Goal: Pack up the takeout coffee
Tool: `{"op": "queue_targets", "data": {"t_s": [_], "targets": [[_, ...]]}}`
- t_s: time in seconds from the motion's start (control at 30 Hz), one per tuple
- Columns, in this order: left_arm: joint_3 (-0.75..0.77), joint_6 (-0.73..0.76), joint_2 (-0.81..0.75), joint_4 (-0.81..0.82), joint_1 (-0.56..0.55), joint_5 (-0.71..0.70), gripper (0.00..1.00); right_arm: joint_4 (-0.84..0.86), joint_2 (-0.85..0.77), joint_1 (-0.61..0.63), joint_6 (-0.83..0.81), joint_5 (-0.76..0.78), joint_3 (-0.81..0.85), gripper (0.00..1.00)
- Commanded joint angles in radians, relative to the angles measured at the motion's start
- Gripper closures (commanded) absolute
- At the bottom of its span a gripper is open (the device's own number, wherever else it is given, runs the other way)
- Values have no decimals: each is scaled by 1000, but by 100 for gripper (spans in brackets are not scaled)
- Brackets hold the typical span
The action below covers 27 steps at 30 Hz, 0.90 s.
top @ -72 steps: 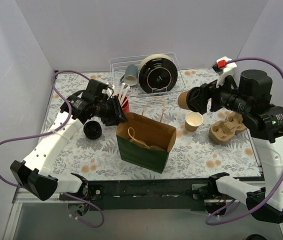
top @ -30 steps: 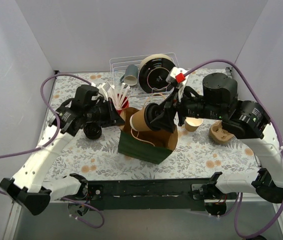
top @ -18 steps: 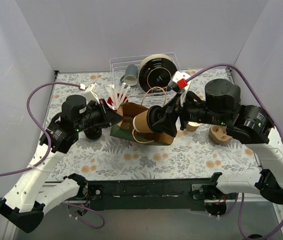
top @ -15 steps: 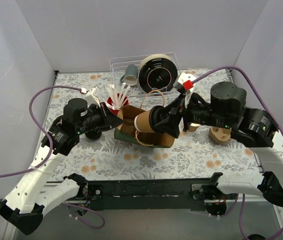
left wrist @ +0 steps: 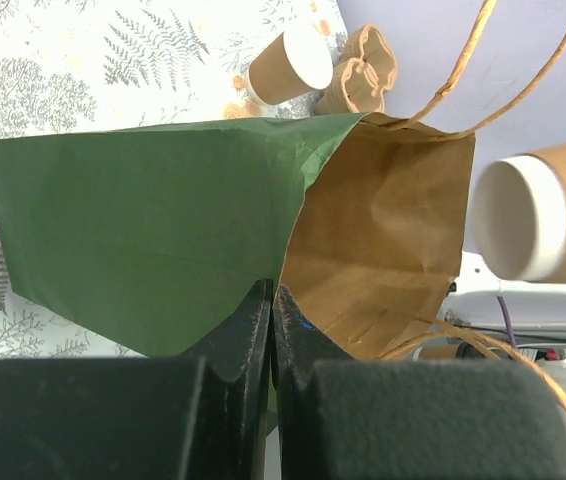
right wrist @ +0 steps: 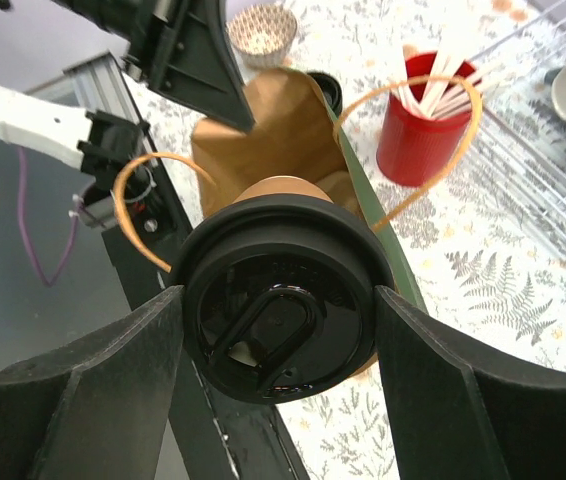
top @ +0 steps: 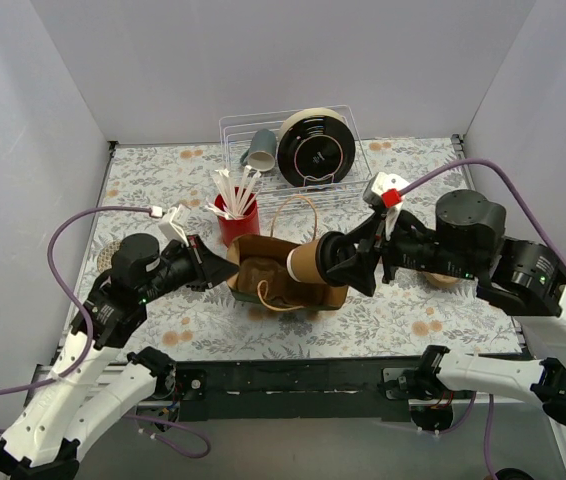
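The paper bag (top: pixel 281 283), green outside and brown inside, stands upright with its mouth facing up. My left gripper (top: pixel 225 270) is shut on the bag's rim; in the left wrist view its fingers (left wrist: pixel 271 300) pinch the edge of the bag (left wrist: pixel 143 230). My right gripper (top: pixel 337 266) is shut on a brown coffee cup (top: pixel 308 265) with a black lid, held sideways, bottom first, at the bag's mouth. The cup's white bottom shows in the left wrist view (left wrist: pixel 521 220). The lid fills the right wrist view (right wrist: pixel 278 300), with the bag (right wrist: pixel 263 140) beyond it.
A red cup of straws (top: pixel 235 218) stands behind the bag. A wire rack (top: pixel 293 150) with a mug and a plate is at the back. An empty paper cup (left wrist: pixel 288 65) and a cup carrier (left wrist: pixel 363 70) lie beyond the bag. A small patterned bowl (right wrist: pixel 261 28) is at the left.
My left gripper pulled the bag's rim toward the near left. My right gripper carried the cup from the right to the bag's mouth.
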Motion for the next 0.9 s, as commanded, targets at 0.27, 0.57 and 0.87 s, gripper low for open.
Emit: {"op": "queue_targets", "data": {"t_s": [0.27,0.57,0.87], "targets": [[-29,63,-4,0,2,27,100,-119,93,36,-170,45,34,65],[-9,132,14,136,2,33,100,-142,212,121,-274,257,117,65],[-101,135,-7,294,1,105,100,-240,235,224,-271,360,157,66]]}}
